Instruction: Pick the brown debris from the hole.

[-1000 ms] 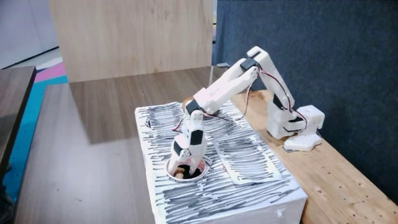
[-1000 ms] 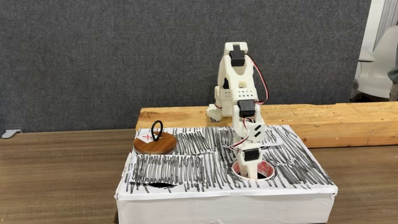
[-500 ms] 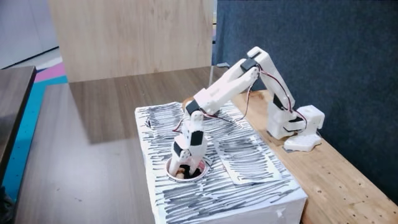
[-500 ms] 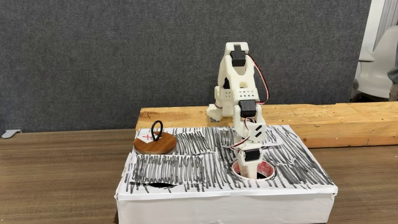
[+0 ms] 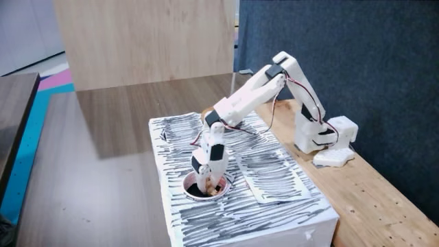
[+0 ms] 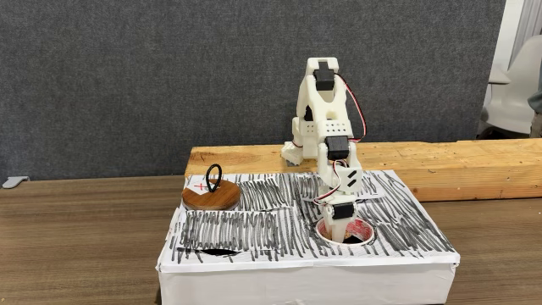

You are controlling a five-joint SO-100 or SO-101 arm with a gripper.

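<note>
At far left in a fixed view, bare brown tabletop [image 6: 85, 229]. Then, on the white scribbled box [image 6: 254, 229], toward its left rear, a flat round wooden disc [image 6: 210, 196] with a black loop handle standing upright. Right of centre, a round hole [image 6: 345, 235] with a red-marked rim, and the white arm [image 6: 332, 127] bent down from its base on the wooden plank [image 6: 440, 161], gripper [image 6: 340, 229] lowered into the hole. In a fixed view from the other side, gripper [image 5: 210, 185] tip-down in the hole [image 5: 206, 189], with the brown debris [image 5: 209, 186] seen as a tan lump at the fingertips, apparently pinched between them, just at rim level. Further right, arm base [image 5: 317, 134] on the plank.
</note>
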